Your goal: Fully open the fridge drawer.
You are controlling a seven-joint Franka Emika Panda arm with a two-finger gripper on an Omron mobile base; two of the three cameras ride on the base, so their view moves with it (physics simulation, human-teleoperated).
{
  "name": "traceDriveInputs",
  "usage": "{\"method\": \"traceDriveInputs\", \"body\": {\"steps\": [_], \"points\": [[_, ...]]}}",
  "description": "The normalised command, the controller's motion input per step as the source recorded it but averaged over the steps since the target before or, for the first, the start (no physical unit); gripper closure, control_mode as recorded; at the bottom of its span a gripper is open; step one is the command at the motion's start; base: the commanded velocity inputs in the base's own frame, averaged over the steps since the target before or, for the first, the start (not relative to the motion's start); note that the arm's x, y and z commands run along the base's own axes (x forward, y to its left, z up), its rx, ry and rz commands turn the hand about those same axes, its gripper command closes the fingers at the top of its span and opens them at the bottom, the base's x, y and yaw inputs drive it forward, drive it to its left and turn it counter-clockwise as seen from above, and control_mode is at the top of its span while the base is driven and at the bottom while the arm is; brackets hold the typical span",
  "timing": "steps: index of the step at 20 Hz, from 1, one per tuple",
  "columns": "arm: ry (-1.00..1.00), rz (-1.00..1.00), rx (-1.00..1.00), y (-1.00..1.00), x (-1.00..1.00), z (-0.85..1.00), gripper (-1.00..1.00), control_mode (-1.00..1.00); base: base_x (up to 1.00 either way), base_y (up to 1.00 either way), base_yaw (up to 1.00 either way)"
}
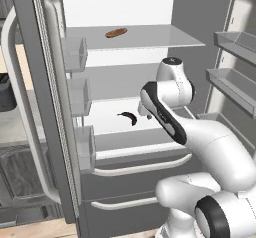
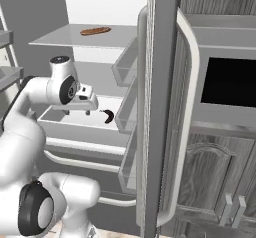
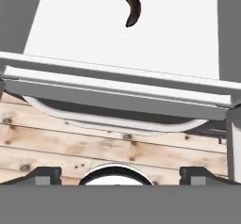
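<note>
Wooden floor planks (image 3: pixel 70 148) lie farthest from the hand camera, just below the fridge drawer (image 1: pixel 135 174) and its long curved bar handle (image 3: pixel 117 122). Two dark finger tips (image 3: pixel 40 173) rise at the bottom corners of the hand view, set wide apart with nothing between them: the gripper (image 2: pixel 82 113) is released and empty, hovering in front of the drawer's white interior.

Position: the drawer sits in the lower part of the fridge, above a like grey drawer (image 1: pixel 127 212) at the very bottom. It appears already partly pulled out, its white floor exposed, with one dark banana (image 3: pixel 132 6) lying toward the back.

Handling (judgement): a rigid, wide box on slides, probably moderately heavy but nearly unloaded; it should travel straight outward only. The smooth flat front offers no purchase, so the bar handle is the place to take hold, near its middle, so that the pull does not skew the drawer on its runners. The rounded bar may be slippery; fingers closing across it from above and below would hold best.

Count: two grey drawers, each with one bar handle; one banana; one brown flat item (image 1: pixel 116 32) on the upper glass shelf (image 1: pixel 150 39); three clear bins (image 1: pixel 75 52) on the left door.
</note>
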Motion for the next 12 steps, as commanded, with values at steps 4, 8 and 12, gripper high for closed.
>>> {"method": "traceDriveInputs", "body": {"steps": [4, 8, 12], "points": [[-0.02, -0.03, 0.01, 0.02, 0.43, -0.48, -1.0, -1.0, 0.0, 0.0, 0.0], [-0.08, -0.07, 0.04, 0.06, 0.42, -0.42, -1.0, -1.0, 0.0, 0.0, 0.0], [-0.09, -0.08, 0.06, 0.05, 0.32, -0.4, -1.0, -1.0, 0.0, 0.0, 0.0]]}}
